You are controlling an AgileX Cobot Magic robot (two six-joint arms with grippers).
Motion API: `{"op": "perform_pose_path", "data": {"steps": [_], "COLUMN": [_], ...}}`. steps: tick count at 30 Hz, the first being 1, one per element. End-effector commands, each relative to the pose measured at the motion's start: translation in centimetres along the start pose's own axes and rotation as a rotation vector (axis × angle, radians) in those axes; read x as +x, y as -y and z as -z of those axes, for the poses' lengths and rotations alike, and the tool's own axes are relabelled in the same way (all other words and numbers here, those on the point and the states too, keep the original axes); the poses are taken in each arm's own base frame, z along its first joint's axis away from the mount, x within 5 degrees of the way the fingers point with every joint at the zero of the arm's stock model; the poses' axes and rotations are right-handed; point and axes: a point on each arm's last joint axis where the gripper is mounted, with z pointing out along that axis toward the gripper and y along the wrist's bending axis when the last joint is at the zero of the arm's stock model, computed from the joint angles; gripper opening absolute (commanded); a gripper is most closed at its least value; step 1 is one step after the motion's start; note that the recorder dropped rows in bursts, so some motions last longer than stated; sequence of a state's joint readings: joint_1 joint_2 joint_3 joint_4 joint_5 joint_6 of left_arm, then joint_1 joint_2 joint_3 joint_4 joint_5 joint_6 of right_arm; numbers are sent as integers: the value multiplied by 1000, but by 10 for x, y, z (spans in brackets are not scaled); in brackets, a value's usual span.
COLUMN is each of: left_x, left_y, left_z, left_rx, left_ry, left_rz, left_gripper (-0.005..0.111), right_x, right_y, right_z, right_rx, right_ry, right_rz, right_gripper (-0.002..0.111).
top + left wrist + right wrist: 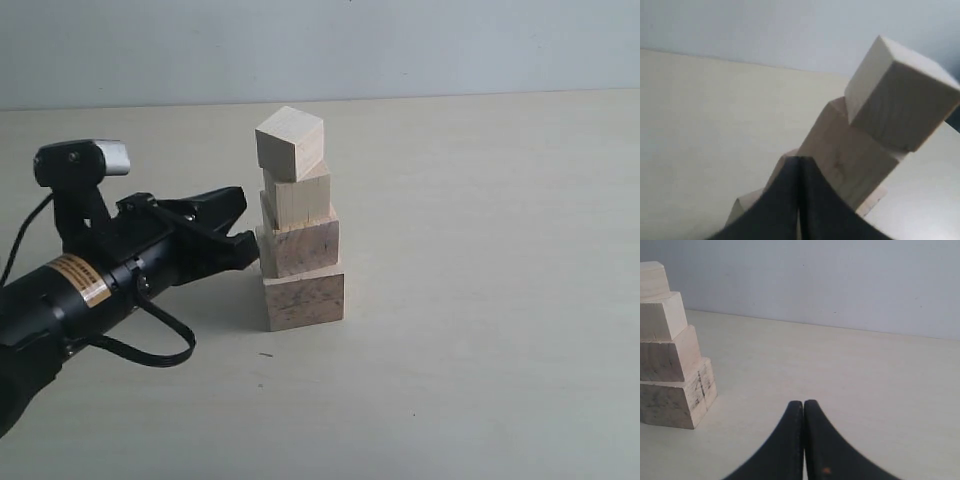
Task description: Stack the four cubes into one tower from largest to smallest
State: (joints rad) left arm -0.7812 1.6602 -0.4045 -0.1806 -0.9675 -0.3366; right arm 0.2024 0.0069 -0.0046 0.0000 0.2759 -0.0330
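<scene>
Left wrist view first: the left gripper [799, 170] is seen fully closed, its two black fingers [775, 210] meeting along a thin seam, and nothing is held between them. Its tips are brought right up to the lower part of the tower [855, 160]. Whether the wood is actually touched cannot be told. In the exterior view the left arm [90, 280] is seen reaching in low from the left side of the bench [500, 300], with the tips just beside the second cube [300, 247] from the bottom.

Over to the right gripper [803, 404]: closed as well, fingertips pressed together, nothing gripped. It is held low over bare bench, well apart from the tower, and is not caught by the exterior view.

Now the tower itself. All four cubes [298, 197] are stacked in one column, which is stood around the middle of the bench, well clear of the far edge where the pale wall [400, 45] begins. The bottom cube [305, 298] is the largest, and dark mottling is seen on its side. The middle two are shifted slightly off centre rather than squared up. The top cube [290, 143] is seated askew, turned corner-on to the one beneath and overhanging it on the left.
</scene>
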Motion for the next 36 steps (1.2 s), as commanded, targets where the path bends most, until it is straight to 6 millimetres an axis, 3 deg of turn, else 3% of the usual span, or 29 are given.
{"op": "perform_pose_path", "data": {"steps": [1,7,11,36], "left_x": [-19,-43,-44,-40], "left_y": [6,21,23,29], "left_z": [18,38,42,22], "left_rx": [26,89,101,114], "left_ry": [91,148,115,76], "left_rz": [-23,-26,-46,-68], "left_gripper": [0,0,0,0], "right_x": [1,1,1,1], "right_y": [0,0,0,0], "right_z": [0,0,0,0], "right_rx": [7,7,7,7], "right_ry": [2,2,2,2], "right_rz": [5,5,5,5], "right_gripper": [0,0,0,0]}}
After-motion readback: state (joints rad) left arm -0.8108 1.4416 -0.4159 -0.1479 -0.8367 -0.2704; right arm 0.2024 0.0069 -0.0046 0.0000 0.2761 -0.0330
